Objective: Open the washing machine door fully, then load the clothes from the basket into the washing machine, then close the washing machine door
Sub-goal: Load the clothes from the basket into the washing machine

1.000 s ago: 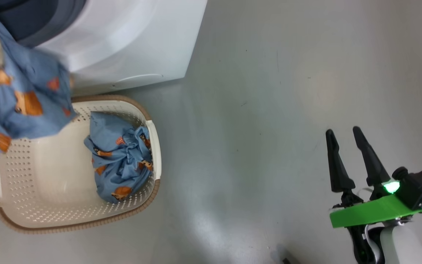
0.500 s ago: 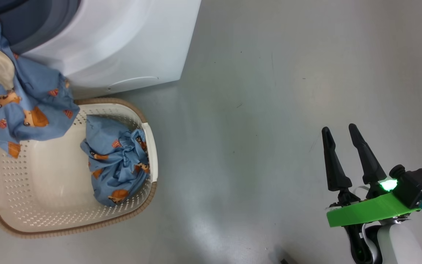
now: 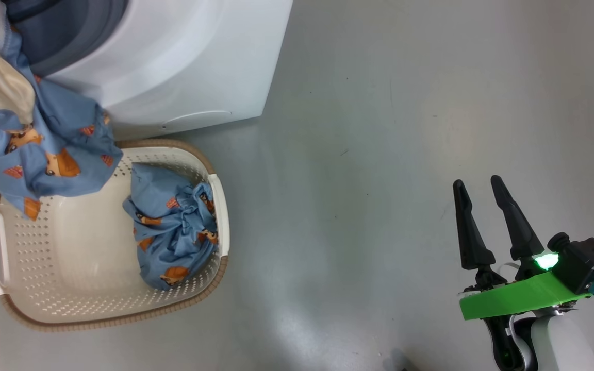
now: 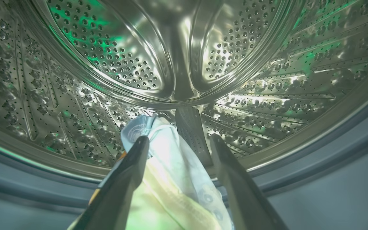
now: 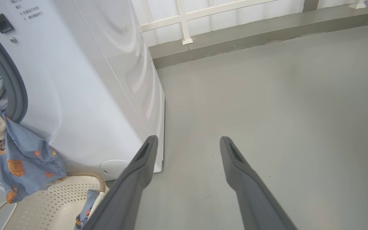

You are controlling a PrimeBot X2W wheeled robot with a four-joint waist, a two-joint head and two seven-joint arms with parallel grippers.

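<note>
The clothes [image 3: 54, 149], light blue fabric printed with orange-brown bears plus a cream-white cloth, are hanging in one bunch from the mouth of the big white front-loading washing machine [image 3: 188, 62] at the far left, and the picture's left edge is cutting them off. A second blue bear bundle [image 3: 173, 232] is lying against the right wall of the single cream-white perforated plastic basket [image 3: 121, 319], which is standing on the grey floor [image 3: 379, 154] just in front of the machine. The left gripper [image 4: 178, 143] is reaching into the perforated steel drum [image 4: 107, 48], jaws spread wide, with pale cloth lying loose between them. The right gripper [image 3: 477, 183] is hovering well to the right over bare floor, jaws open and holding nothing.
</note>
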